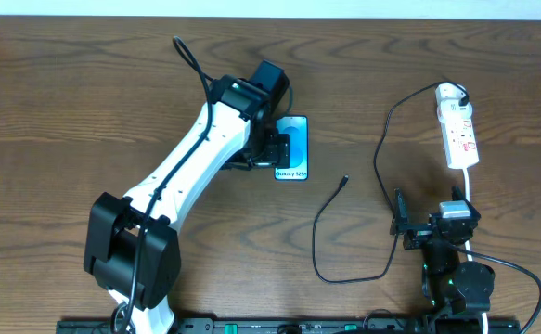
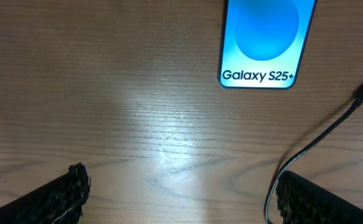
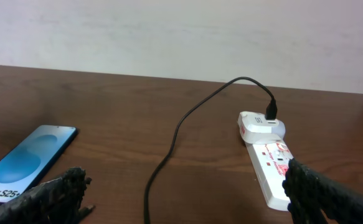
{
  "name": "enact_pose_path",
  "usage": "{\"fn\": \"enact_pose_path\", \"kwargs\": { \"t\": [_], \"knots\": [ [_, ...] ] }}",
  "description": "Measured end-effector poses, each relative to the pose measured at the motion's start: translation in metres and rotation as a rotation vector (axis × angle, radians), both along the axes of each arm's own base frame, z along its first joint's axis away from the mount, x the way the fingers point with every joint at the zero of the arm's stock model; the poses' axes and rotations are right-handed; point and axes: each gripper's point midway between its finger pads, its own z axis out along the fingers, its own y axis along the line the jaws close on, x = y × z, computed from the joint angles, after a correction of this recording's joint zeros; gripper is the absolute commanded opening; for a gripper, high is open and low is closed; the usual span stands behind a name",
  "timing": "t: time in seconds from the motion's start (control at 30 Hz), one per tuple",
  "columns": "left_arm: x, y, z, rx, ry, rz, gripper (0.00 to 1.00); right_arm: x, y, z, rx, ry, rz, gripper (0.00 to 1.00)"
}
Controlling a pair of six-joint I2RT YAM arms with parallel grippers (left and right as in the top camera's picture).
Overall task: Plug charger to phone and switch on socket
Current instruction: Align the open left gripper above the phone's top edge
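Note:
The phone (image 1: 295, 153) lies flat on the wooden table with its blue screen up; it also shows in the left wrist view (image 2: 265, 40) and the right wrist view (image 3: 25, 163). The charger's black cable (image 1: 324, 232) loops over the table, and its plug tip (image 1: 344, 180) lies loose to the right of the phone, apart from it. The white adapter (image 1: 451, 93) sits in the far end of the socket strip (image 1: 459, 137). My left gripper (image 1: 275, 148) is open and empty, hovering at the phone's left side. My right gripper (image 1: 434, 223) is open and empty, just in front of the strip.
The strip's thick white cord (image 1: 471, 186) runs toward my right arm's base. In the left wrist view the cable (image 2: 330, 127) passes close to my right finger. A pale wall (image 3: 181, 37) stands behind the table's far edge.

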Motion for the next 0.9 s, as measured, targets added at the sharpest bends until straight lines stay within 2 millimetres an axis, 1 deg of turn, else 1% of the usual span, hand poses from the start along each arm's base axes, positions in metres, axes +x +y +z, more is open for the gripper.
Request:
{"fn": "enact_pose_path", "kwargs": {
  "t": [0.17,0.4,0.9],
  "knots": [
    [0.003,-0.002,-0.002,-0.006,-0.011,0.002,0.98,0.000,0.000,0.000,0.000,0.000,0.000,0.99],
    [-0.006,0.003,-0.013,0.011,0.021,0.009,0.98,0.000,0.000,0.000,0.000,0.000,0.000,0.99],
    [-0.006,0.003,-0.013,0.011,0.022,0.016,0.98,0.000,0.000,0.000,0.000,0.000,0.000,0.99]
  ]
}}
